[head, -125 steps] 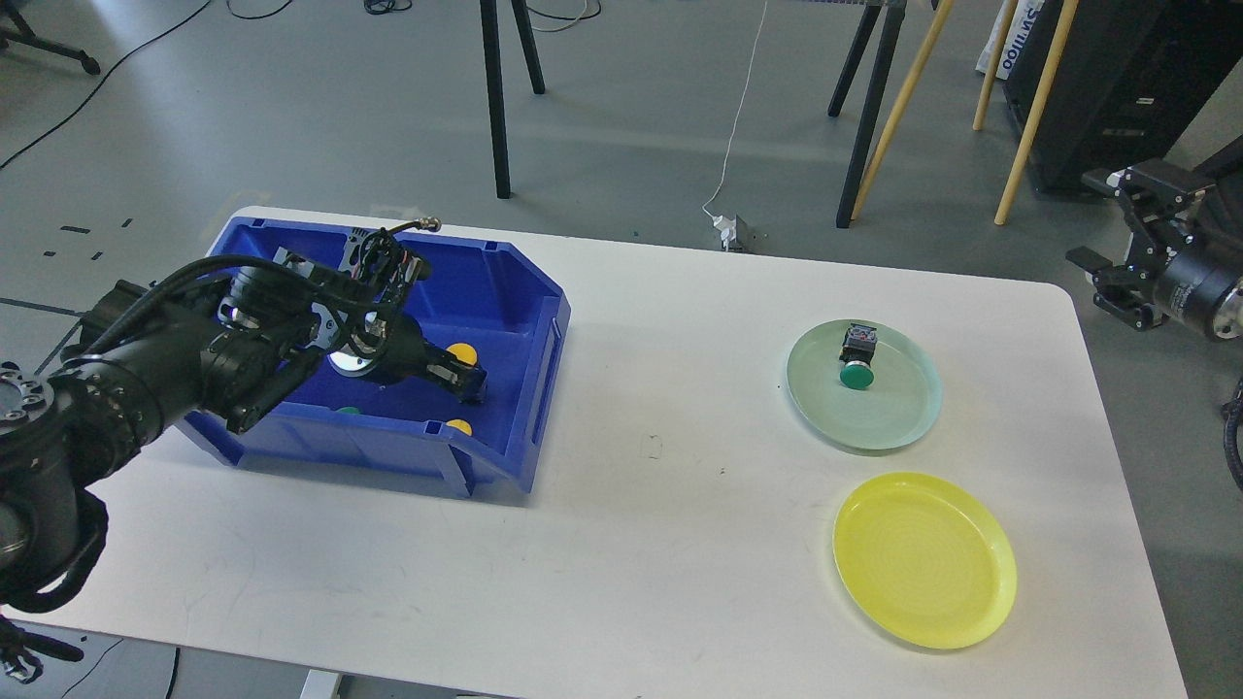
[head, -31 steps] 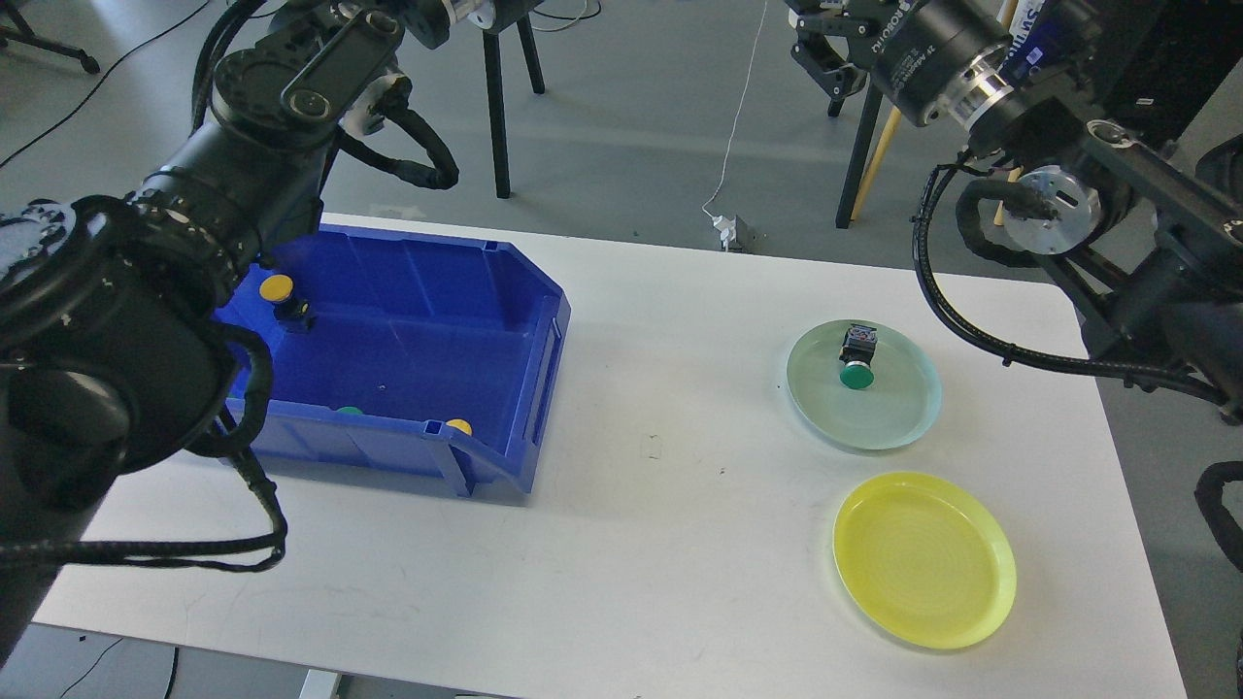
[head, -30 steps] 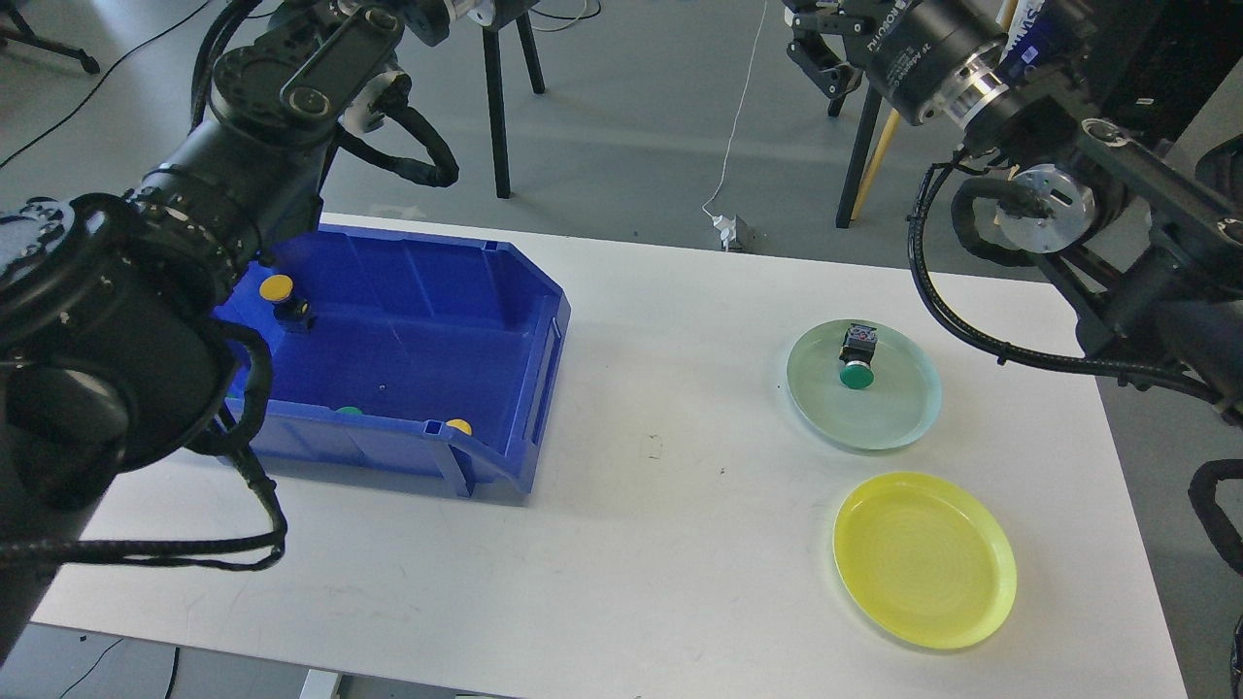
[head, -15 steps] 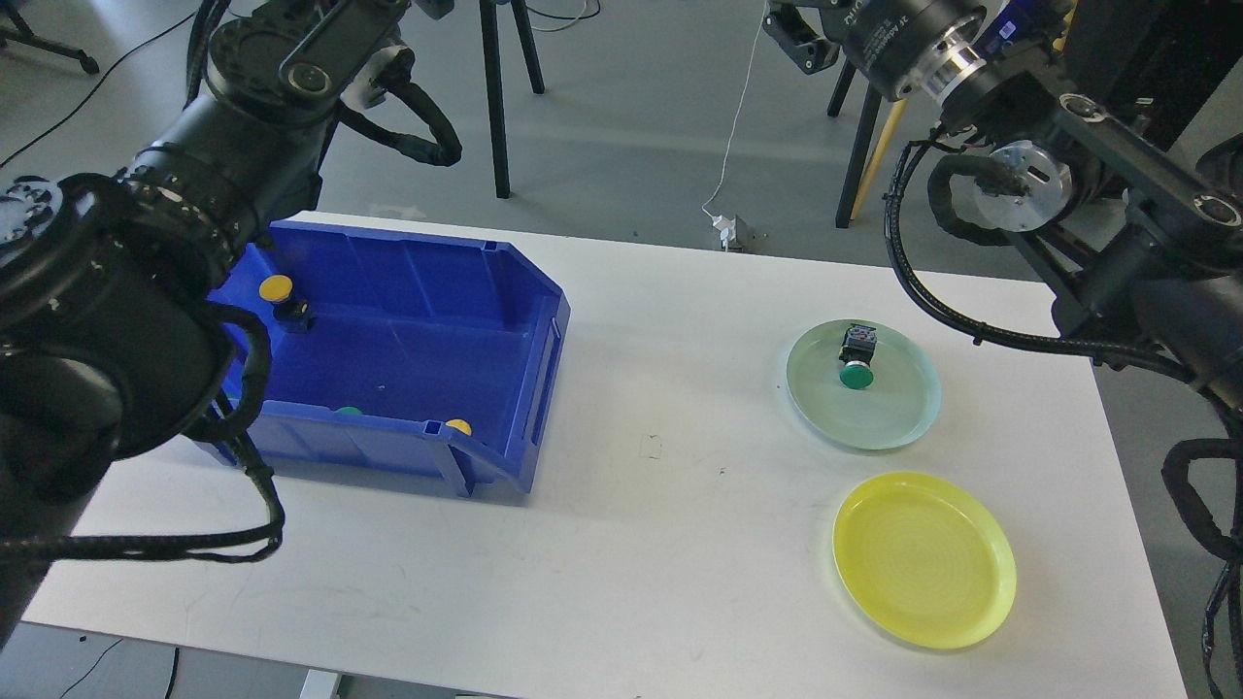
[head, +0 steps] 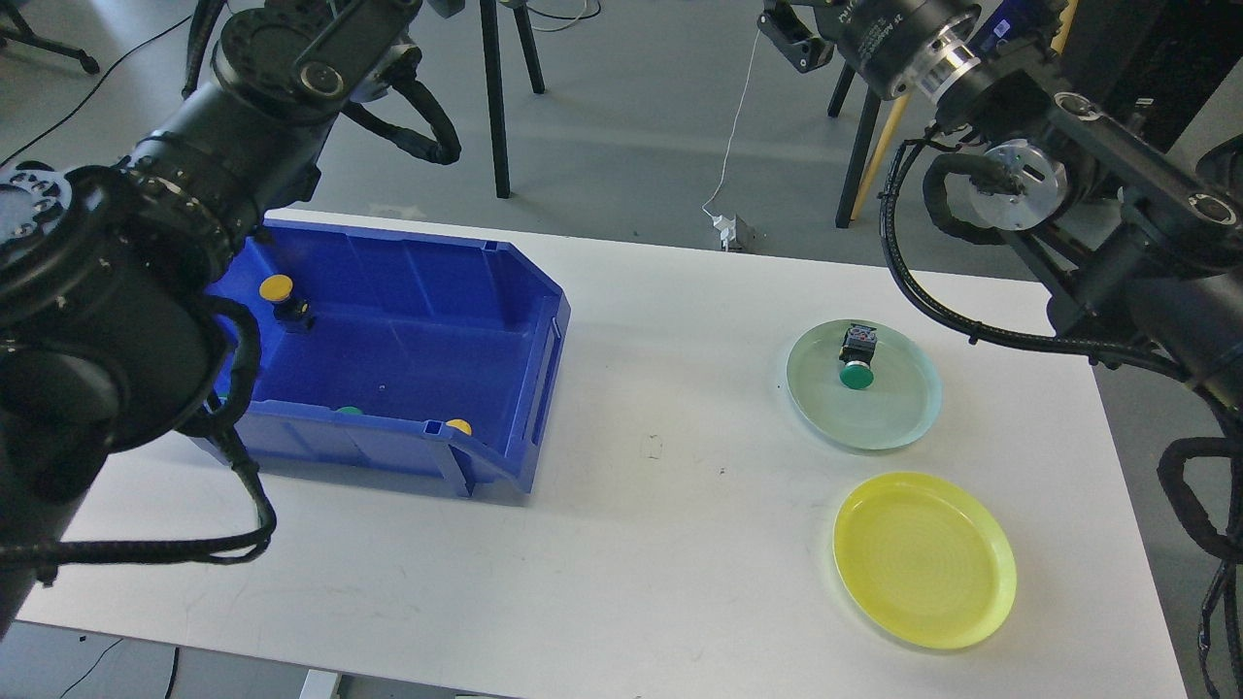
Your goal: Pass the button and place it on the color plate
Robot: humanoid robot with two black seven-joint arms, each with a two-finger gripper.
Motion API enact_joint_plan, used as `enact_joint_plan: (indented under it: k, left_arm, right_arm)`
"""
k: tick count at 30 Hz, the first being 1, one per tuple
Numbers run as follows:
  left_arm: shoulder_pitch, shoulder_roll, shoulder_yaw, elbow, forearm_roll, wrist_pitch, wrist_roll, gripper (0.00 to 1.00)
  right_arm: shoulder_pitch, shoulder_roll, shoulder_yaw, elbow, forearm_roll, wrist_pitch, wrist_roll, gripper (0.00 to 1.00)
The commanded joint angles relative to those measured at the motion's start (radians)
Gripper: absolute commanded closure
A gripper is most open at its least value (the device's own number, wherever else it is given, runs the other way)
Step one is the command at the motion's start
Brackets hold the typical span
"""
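A green button [head: 856,375] on a black base lies on the pale green plate [head: 903,408] at the right. The yellow plate [head: 924,560] in front of it holds nothing. The blue bin [head: 505,291] at the left holds a yellow button [head: 277,288] at its back left. A green button [head: 348,411] and another yellow button [head: 458,426] lie by its front wall. My left arm rises out of the top edge and its gripper is out of view. My right gripper [head: 791,39] is high at the top edge, only partly seen, well above the table.
The white table [head: 660,505] stretches between the bin and the plates. Chair and easel legs stand on the floor behind it. My right arm's links and cables [head: 1068,194] hang over the table's far right corner.
Both arms have risen from low positions to high above the table. The left gripper has left the bin. Over the last second the right gripper has drifted left and up.
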Motion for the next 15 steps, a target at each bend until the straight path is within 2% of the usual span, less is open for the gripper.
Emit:
enact_joint_plan:
  k: [1, 4, 15]
  left_arm:
    - [-0.002, 0.000, 0.000, -0.022, -0.001, 0.000, 0.000, 0.75]
    - [-0.002, 0.000, 0.007, -0.059, 0.001, 0.000, 0.000, 0.75]
    - [-0.014, 0.000, 0.011, -0.079, 0.003, 0.000, 0.000, 0.75]
  right_arm:
    - [0.001, 0.000, 0.000, 0.000, 0.000, 0.000, 0.002, 0.13]
    - [0.001, 0.000, 0.000, 0.000, 0.000, 0.000, 0.002, 0.13]
    - [0.002, 0.000, 0.012, 0.001, 0.000, 0.000, 0.002, 0.14]
